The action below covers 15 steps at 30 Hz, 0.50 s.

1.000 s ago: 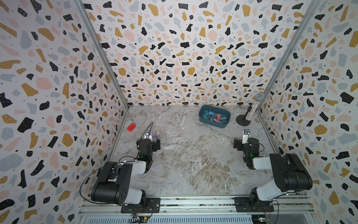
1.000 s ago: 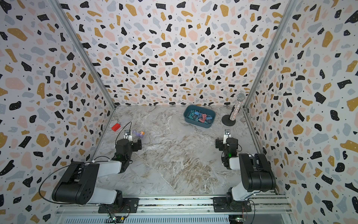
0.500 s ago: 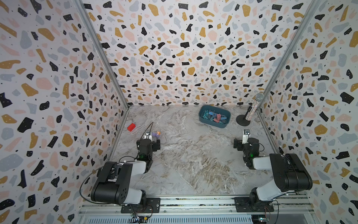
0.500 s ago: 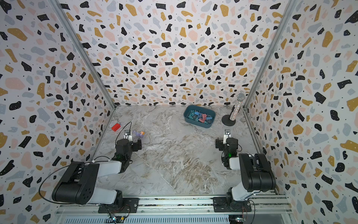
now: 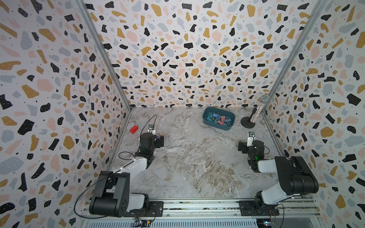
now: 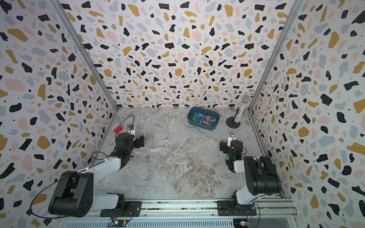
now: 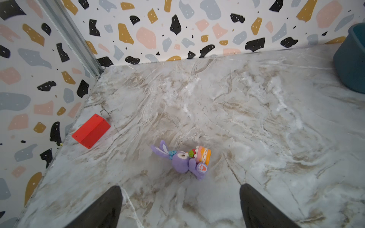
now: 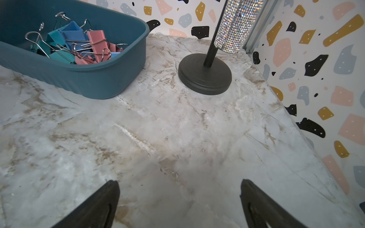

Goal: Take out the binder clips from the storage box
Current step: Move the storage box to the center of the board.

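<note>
only the left gripper moved since a second ago, rising slightly: left gripper [image 7: 180, 185] and right gripper [image 8: 179, 181] still spread wide, empty, at the worktop's [image 5: 187, 158] side edges; binder clips [image 8: 92, 45] remain heaped in the storage box [image 8: 94, 83] near the far right corner.

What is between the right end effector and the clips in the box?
Nothing visible blocks it. Only bare table lies between the right end effector and the box. The clips sit inside, behind its low wall, with no lid. The stand is beside the box, apart from it.
</note>
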Available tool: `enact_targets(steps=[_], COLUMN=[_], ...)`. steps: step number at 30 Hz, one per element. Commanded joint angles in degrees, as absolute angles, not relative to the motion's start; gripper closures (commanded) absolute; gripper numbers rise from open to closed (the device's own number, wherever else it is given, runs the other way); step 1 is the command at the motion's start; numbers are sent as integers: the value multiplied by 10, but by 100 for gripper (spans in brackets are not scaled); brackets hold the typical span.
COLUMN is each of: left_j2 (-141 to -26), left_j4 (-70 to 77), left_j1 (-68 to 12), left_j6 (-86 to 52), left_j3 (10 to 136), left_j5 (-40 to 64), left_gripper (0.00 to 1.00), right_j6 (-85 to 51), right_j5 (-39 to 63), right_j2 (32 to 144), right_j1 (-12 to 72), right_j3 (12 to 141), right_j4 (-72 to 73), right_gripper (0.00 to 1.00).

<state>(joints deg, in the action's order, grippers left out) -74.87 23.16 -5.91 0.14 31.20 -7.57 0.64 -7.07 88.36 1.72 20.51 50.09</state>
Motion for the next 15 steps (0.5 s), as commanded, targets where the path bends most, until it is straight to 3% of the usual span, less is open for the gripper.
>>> enact_targets(steps=[1,5,9,15], left_j2=[-701,-692,-755,-813], left_j4=[125,105,84,47], left_j1=[-68,-122,-189,-205], left_j6=[-45,-92,-80,-149], left_j3=[344,367,426,513], left_j5=[-69,-70,-26,47], left_gripper=[0,0,0,0], right_j6=[3,3,14,15], right_j5=[-74,-74,-38,-38], right_j2=[866,866,867,867], right_j1=[15,16,15,15], right_j3=[201,201,209,207], right_j4=[508,507,494,495], right_gripper=[0,0,0,0])
